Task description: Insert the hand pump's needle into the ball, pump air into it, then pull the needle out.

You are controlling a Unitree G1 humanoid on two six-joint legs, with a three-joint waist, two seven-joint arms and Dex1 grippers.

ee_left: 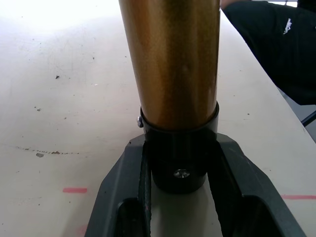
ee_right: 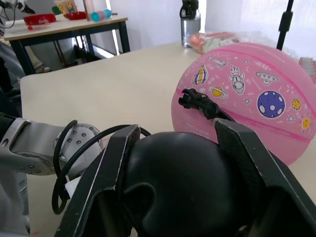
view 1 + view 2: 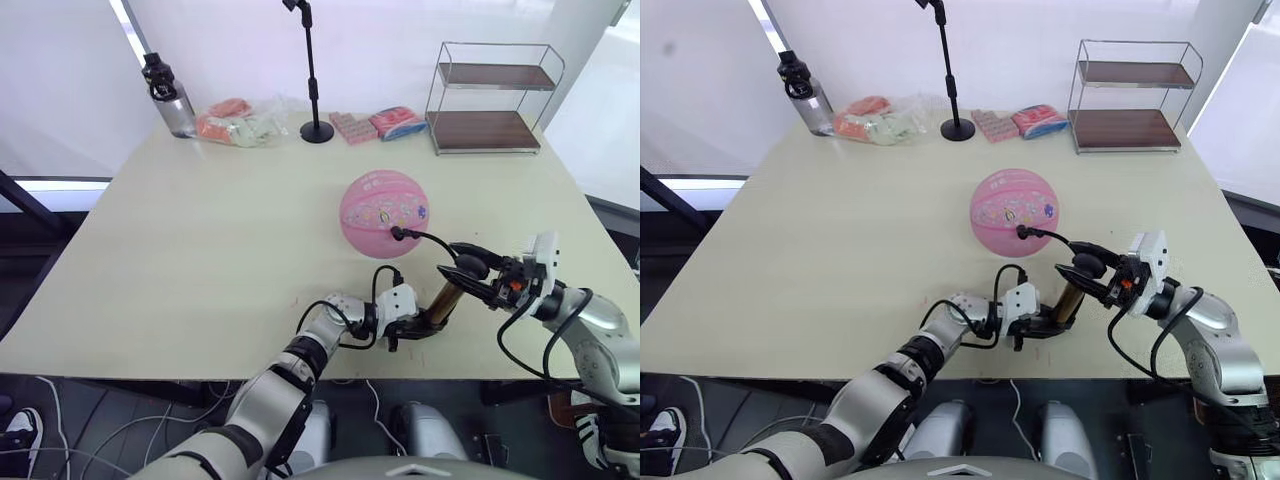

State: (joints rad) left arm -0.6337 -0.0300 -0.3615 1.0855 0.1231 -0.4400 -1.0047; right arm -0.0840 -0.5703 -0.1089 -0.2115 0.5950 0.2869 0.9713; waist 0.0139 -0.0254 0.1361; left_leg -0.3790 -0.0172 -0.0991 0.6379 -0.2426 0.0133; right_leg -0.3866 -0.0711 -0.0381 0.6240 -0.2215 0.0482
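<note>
The pink ball [image 3: 385, 213] with cartoon prints rests on the table, right of centre. The hand pump [image 3: 443, 298] stands tilted just in front of it, its bronze barrel [image 1: 173, 64] rising from a black end cap. My left gripper [image 3: 424, 322] is shut on that bottom cap [image 1: 177, 170] at table level. At the pump's top, my right gripper [image 2: 175, 133] is shut on the black handle [image 2: 173, 182]. A thin black hose [image 3: 432, 240] arcs from the pump to a small black fitting [image 2: 197, 101] pressed against the ball's near side. The needle itself is hidden at the ball's surface.
At the table's back stand a black stand pole [image 3: 312, 75], a dark-capped bottle [image 3: 170, 97], a bag of packets [image 3: 240, 122], pink packets [image 3: 352, 127] and a two-tier wire shelf [image 3: 490, 95]. The table's front edge [image 3: 200, 372] runs close below my grippers.
</note>
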